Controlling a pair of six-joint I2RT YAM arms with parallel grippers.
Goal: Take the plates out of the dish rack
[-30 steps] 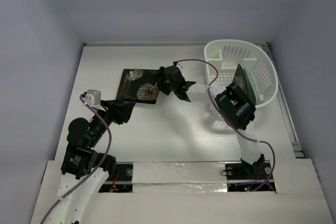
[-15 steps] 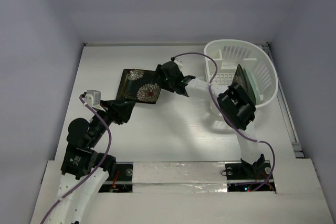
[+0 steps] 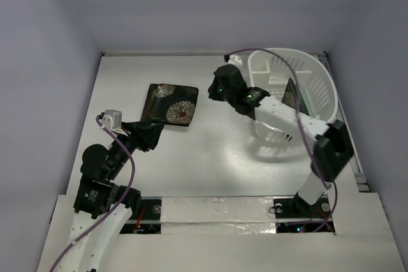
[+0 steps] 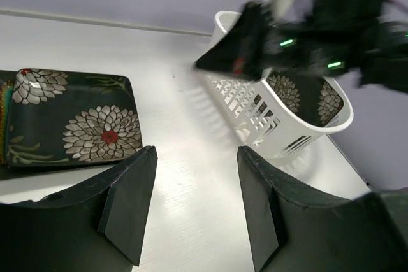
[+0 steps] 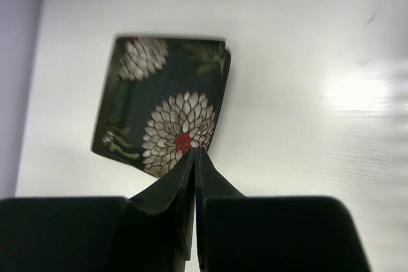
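A black plate with white-red flowers (image 3: 172, 104) (image 4: 70, 125) (image 5: 162, 103) lies flat on the table, left of centre. The white dish rack (image 3: 319, 78) (image 4: 255, 109) stands at the back right. A dark flowered plate (image 3: 291, 97) (image 4: 299, 93) leans upright inside it, with a pale mint plate (image 3: 305, 101) just behind. My right gripper (image 3: 217, 88) (image 5: 196, 152) hangs in the air between the flat plate and the rack, shut, with nothing in it. My left gripper (image 3: 150, 133) (image 4: 194, 202) sits low, near the flat plate's front edge, open and empty.
The right arm's white link (image 3: 280, 114) stretches across the rack's near side, its elbow (image 3: 331, 148) at the far right. A purple cable (image 3: 255, 55) loops over the rack. A raised rail (image 3: 347, 132) runs along the table's right edge.
The right gripper has left the flowered plate's right edge, risen toward the rack and gone from open to shut. Its elbow swung out to the right. The plate stays put; the left arm is still.
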